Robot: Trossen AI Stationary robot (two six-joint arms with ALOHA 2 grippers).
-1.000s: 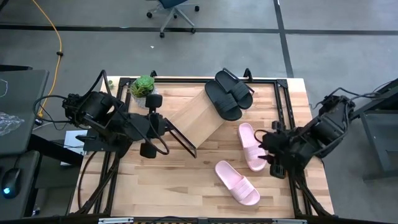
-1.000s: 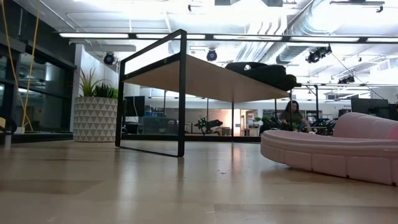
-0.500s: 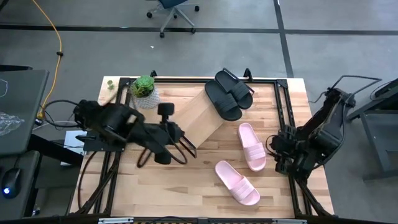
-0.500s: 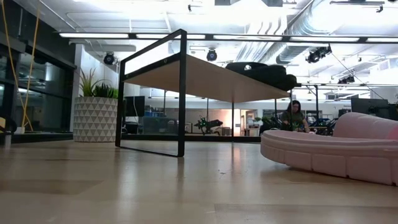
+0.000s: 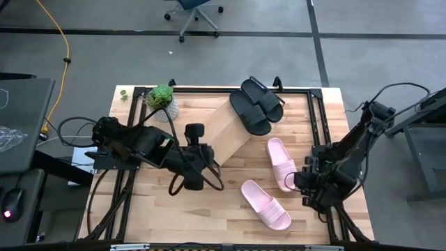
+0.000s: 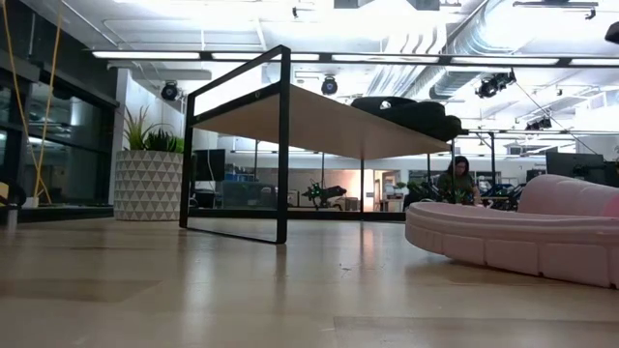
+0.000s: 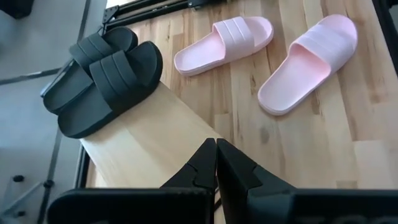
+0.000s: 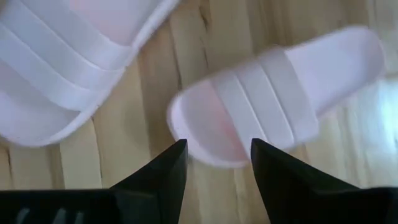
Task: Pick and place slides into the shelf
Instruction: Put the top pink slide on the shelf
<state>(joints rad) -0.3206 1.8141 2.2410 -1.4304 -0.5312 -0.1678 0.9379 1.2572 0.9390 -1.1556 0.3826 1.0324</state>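
Right gripper [image 8: 214,158] hangs over a pink slide [image 8: 280,90], fingers spread, ready to drop and pinch it; left gripper [image 7: 216,165], fingers pressed together, faces the shelf [image 7: 155,137].

Potted plant [image 5: 161,98] on table [image 5: 209,209]; office chair [image 5: 195,8] beyond.

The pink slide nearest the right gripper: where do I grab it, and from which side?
Grip the pink slide across its wide strap, coming straight down from above. It lies flat and sole-down on the table, so the raised strap is the only graspable ridge. The right gripper is open beside it.
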